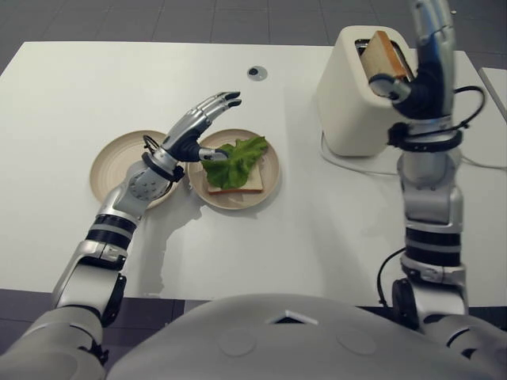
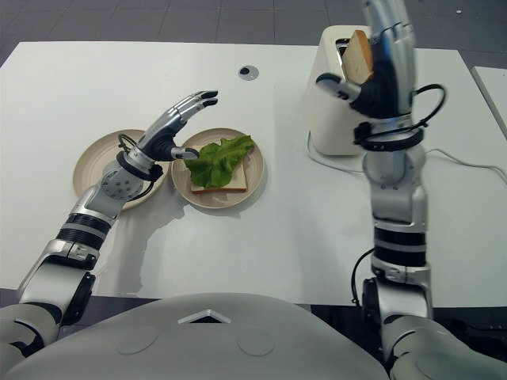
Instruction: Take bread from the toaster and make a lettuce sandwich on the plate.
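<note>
right arm comes up from the near table edge point(image 1: 317, 237), forearm vertical. right hand point(image 1: 421, 79) is at the top of the toaster point(image 1: 348, 107), back right of the table. it's open beside the bread slice point(image 1: 386, 54): thumb out to the left, the other fingers pointing away. the slice stands mostly out of the slot, on edge, long axis roughly upright and leaning a bit. its bottom edge is still in the slot.

left hand point(image 1: 198, 127) hangs over the gap between the two plates, holding nothing. fingers are straight and pressed together, pointing away and right. the thumb is angled down toward the lettuce point(image 1: 235, 158), tip just beside the leaf's left edge; contact unclear.

the target plate point(image 1: 272, 178) is mid-table with a bottom slice point(image 1: 234, 187) flat on it and the lettuce on top, covering most of it. the spare plate point(image 1: 111, 162) just to its left has nothing on it. toaster cable point(image 1: 348, 162) runs along the table at the toaster's base.

judgement: base and lettuce are done, the top slice is the last piece.

key relation: the plate lies left of the right hand, nearer the robot and lower, well apart from the toaster. so the carry goes left, back and down, and the slice has to go from on-edge to flat, face down on the leaf.

risk: the left hand is much closer to the plate and sits on its left side, so approach from the right. the leaf bunches up and may tip the slice.
</note>
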### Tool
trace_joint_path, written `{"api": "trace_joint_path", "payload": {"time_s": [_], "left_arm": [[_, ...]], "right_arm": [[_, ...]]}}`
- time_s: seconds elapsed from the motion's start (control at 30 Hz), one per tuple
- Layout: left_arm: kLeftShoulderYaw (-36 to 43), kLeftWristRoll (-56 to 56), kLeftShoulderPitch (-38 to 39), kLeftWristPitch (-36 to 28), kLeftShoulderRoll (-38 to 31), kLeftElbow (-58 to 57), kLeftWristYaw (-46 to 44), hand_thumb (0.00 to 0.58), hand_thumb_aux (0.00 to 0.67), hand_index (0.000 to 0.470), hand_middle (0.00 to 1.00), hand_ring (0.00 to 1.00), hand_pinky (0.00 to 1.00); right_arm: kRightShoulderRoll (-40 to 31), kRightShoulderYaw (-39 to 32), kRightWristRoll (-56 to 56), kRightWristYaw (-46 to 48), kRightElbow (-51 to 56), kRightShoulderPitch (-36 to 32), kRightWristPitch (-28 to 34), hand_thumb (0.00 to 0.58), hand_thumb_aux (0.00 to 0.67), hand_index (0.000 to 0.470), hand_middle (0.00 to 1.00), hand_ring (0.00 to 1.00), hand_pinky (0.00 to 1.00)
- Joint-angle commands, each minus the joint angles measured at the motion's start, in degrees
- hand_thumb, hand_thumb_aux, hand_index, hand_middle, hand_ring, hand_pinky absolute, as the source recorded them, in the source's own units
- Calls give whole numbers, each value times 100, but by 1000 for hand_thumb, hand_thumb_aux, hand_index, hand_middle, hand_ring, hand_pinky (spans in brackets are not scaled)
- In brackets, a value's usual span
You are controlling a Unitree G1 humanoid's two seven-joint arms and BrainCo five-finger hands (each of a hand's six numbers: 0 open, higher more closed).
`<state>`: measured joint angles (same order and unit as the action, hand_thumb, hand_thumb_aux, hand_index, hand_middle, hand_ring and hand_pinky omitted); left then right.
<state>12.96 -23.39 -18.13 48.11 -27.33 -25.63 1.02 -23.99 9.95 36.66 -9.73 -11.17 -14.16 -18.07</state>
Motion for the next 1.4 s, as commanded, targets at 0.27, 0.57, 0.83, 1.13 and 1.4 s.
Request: {"api": "trace_joint_path", "payload": {"time_s": [0.27, 0.57, 0.83, 1.13, 1.4], "left_arm": [[-88, -36, -38, 33, 34, -205, -82, 0, 0, 0, 0, 0, 0], [-86, -83, -19, 46, 50, -229, -91, 0, 0, 0, 0, 0, 0], [-53, -170, -9, 57, 62, -259, -79, 0, 0, 0, 0, 0, 0], [-149, -117, -76, 70, 78, -293, -10, 0, 0, 0, 0, 0, 0], [-387, 1053, -36, 359, 120, -166, -439, 0, 0, 0, 0, 0, 0]], "right_arm": [[-1004, -405, 879, 1014, 1630, -370, 1876, 0, 0, 0, 0, 0, 0], [-1343, -800, 694, 1650, 1578, -506, 2039, 554, 528, 370, 31, 31, 31], [-1466, -705, 446, 1549, 1470, -635, 2070, 580, 670, 470, 1000, 1000, 1000], [-1184, -151, -115, 99, 1170, -1050, 1507, 580, 670, 470, 1000, 1000, 1000], [-647, 217, -2458, 652, 395, -1043, 649, 580, 670, 470, 1000, 1000, 1000]]}}
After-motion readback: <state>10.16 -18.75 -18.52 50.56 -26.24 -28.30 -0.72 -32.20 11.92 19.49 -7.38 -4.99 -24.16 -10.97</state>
